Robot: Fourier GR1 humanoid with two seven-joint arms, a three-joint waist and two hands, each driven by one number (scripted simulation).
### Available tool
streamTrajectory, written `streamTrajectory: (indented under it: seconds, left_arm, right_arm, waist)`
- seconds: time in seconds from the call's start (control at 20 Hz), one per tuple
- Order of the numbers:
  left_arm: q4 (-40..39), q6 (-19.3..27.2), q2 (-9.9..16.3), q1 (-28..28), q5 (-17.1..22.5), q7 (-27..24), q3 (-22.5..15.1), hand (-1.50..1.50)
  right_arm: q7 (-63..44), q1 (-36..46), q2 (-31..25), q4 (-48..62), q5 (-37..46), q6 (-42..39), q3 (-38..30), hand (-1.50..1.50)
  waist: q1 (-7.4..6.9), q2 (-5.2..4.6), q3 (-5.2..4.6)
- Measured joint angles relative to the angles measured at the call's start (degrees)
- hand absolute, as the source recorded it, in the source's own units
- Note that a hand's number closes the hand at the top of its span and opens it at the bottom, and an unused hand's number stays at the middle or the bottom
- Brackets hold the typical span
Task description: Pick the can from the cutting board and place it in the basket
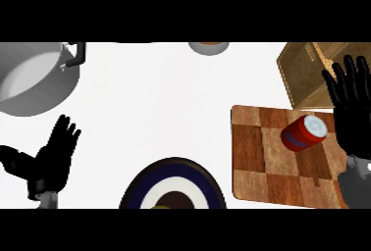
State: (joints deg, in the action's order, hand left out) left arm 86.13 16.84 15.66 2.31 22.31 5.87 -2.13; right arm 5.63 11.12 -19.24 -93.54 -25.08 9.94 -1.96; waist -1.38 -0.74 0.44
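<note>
A red can (302, 133) with a white top stands upright on the wooden cutting board (261, 162) at the right. A woven basket (308, 68) stands just behind the board at the upper right. My right hand (352, 110) is open, fingers straight and pointing away, hovering to the right of the can and partly over the basket's near edge; it does not touch the can. My left hand (51, 157) rests open at the lower left, fingers up, far from the board.
A grey metal pot (33, 81) stands at the upper left. A dark blue and white plate (174, 188) sits at the front centre. A small round grey object (209, 47) shows at the top edge.
</note>
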Motion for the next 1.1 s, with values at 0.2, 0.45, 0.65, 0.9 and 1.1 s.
streamTrajectory:
  seconds: [0.2, 0.45, 0.65, 0.9, 1.1]
  left_arm:
    - [-0.3, -1.3, 3.2, -2.8, -3.4, 0.3, -1.6, 0.0]
    - [-0.2, -3.9, 7.0, -5.9, -7.8, 0.8, -5.0, 0.0]
    - [-1.5, -4.4, 8.7, -8.1, -10.6, 2.5, -6.7, 0.0]
    - [-3.7, -5.0, 8.9, -11.5, -12.6, 4.6, -8.1, 0.0]
    - [-4.0, -5.2, 9.0, -13.1, -13.2, 5.8, -8.5, 0.0]
  right_arm:
    - [1.2, 3.1, 0.6, 5.5, -7.6, -12.7, 1.2, 1.5]
    - [5.5, 6.4, 4.0, 4.4, -17.8, -30.2, 4.7, -1.5]
    - [12.3, 3.8, 2.0, 6.2, -23.8, -47.3, 2.2, -1.5]
    - [13.8, 4.5, -7.2, 13.2, -18.8, -54.1, -6.2, -1.5]
    - [13.8, 6.9, -16.5, 14.7, -8.7, -54.7, -11.0, -1.5]
  waist:
    - [-0.32, -0.36, 0.13]
    - [-0.53, -0.85, 0.91]
    - [1.29, -0.43, 0.41]
    - [1.49, -0.14, -0.03]
    - [1.12, -0.29, -0.09]
